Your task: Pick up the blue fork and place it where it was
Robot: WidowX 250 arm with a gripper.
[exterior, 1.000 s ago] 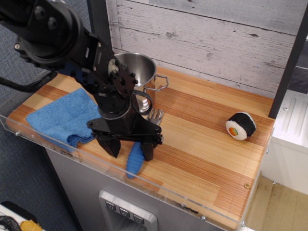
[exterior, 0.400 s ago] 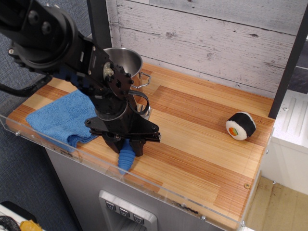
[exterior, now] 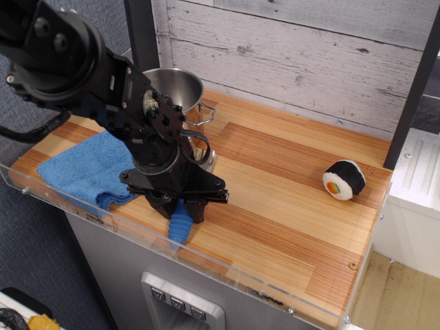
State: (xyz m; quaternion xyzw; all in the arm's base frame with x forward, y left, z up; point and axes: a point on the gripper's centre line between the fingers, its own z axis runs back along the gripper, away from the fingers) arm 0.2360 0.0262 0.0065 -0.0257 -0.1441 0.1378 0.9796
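Note:
The blue fork (exterior: 180,227) lies on the wooden counter near the front edge. Only the lower end of its ribbed blue handle shows; its tines are partly visible just right of the arm. My gripper (exterior: 181,210) is lowered over the handle, with its black fingers (exterior: 196,210) closed in on either side of the handle. The fork still appears to rest on the counter.
A steel pot (exterior: 176,86) stands behind the arm at the back left. A folded blue cloth (exterior: 81,168) lies to the left of the gripper. A sushi-roll toy (exterior: 344,179) sits at the right. A clear acrylic lip (exterior: 261,285) runs along the front edge.
The gripper has stayed low over the fork and its fingers have closed from wide apart onto the handle. The tines, visible a second ago, are still partly visible. The pot has shifted left.

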